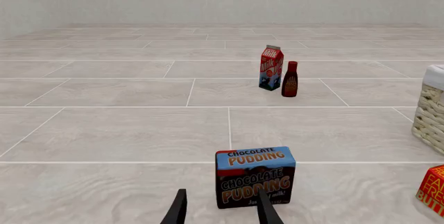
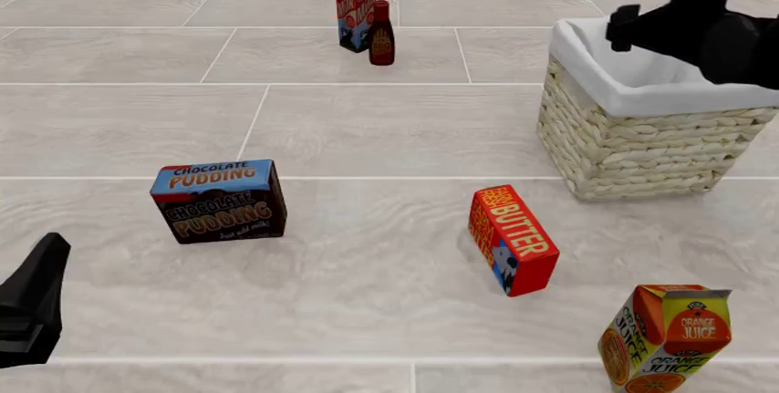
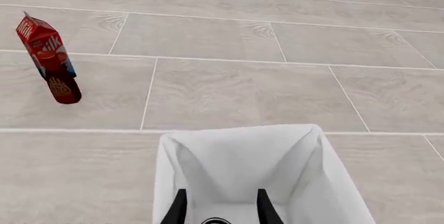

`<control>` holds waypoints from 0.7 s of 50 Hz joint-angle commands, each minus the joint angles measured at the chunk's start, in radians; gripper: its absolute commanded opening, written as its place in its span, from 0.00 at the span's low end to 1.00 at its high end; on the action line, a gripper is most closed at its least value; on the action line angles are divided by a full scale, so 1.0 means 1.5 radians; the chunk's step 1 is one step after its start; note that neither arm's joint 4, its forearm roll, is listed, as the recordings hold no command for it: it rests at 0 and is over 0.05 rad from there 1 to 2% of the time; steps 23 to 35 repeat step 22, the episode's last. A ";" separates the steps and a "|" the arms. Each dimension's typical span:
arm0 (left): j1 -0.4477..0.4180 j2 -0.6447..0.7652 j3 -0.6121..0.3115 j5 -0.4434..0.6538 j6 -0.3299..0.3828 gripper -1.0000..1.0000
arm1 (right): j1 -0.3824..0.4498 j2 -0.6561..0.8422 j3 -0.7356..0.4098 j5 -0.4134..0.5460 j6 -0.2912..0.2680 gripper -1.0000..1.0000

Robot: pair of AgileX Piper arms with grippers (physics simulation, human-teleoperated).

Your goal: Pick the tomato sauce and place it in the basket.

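Nearest us in the front view, the juice carton [image 2: 667,338] stands at lower right, with the butter box [image 2: 513,240] and pudding box [image 2: 221,201] beyond. Our left gripper [image 1: 220,211] sits low at lower left, fingers apart and empty. Our right gripper [image 3: 220,208] hangs over the basket [image 2: 633,138], fingers parted; a dark rim between them, inside the lining, may be the can [image 3: 216,221], seemingly released. Milk carton [image 2: 354,8] and bottle [image 2: 381,35] stand at upper centre.
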 commanded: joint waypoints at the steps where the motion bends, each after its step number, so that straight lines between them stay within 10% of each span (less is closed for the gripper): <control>1: 0.000 0.000 0.000 0.000 0.000 1.00 | 0.018 -0.009 0.002 0.000 -0.003 1.00; 35: 0.000 0.000 0.000 0.000 0.000 1.00 | 0.055 -0.032 0.016 0.001 -0.014 1.00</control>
